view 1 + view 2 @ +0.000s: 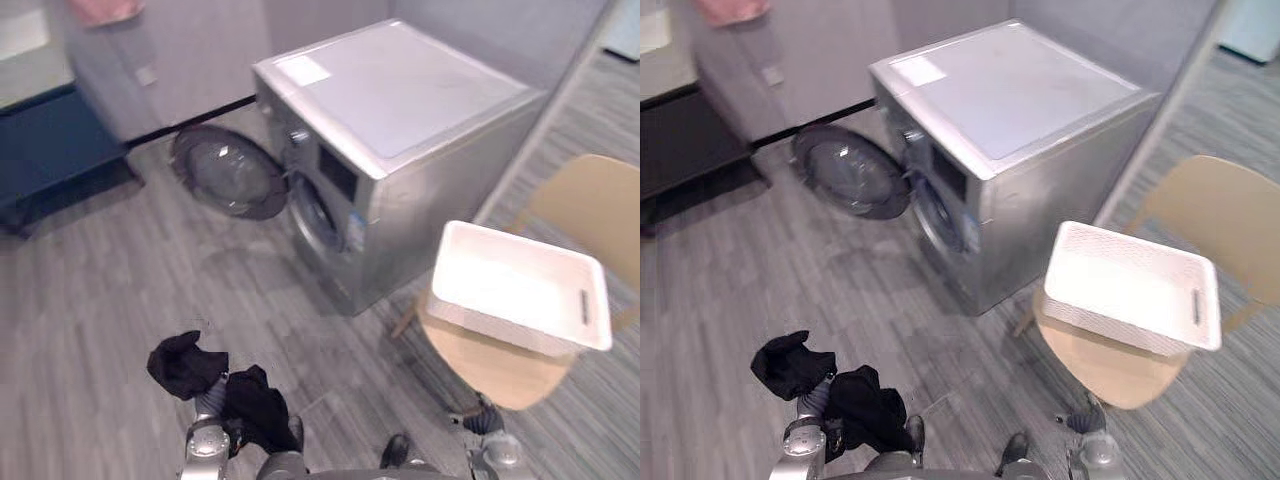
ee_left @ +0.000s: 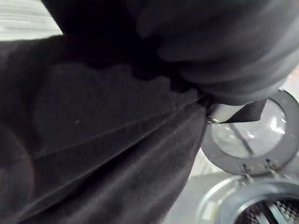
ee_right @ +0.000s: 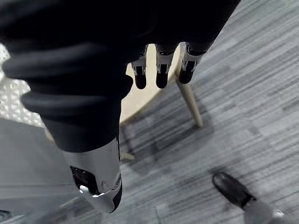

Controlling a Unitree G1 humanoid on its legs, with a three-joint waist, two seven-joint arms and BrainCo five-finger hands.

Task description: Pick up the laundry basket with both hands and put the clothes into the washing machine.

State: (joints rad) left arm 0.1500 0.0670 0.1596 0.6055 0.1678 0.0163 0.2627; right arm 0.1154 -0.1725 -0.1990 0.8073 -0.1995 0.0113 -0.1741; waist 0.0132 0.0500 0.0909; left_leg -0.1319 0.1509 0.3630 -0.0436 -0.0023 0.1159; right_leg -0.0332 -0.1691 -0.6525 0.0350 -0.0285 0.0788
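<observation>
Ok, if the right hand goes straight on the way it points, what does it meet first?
Probably the chair: the right hand, fingers straight, aims at its seat edge by a leg, under the basket. Depth is unclear; it could slip past to the floor.

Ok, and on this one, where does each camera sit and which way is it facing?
Left eye view: on the head, looking down at the washing machine, its open door, the white basket on a chair; black clothes over the left hand.
Right eye view: beside it, same scene.
Left wrist view: along the left hand, clothes close, the door beyond.
Right wrist view: down along the open right hand to the chair's leg and floor.
Shared: door, chair.
</observation>
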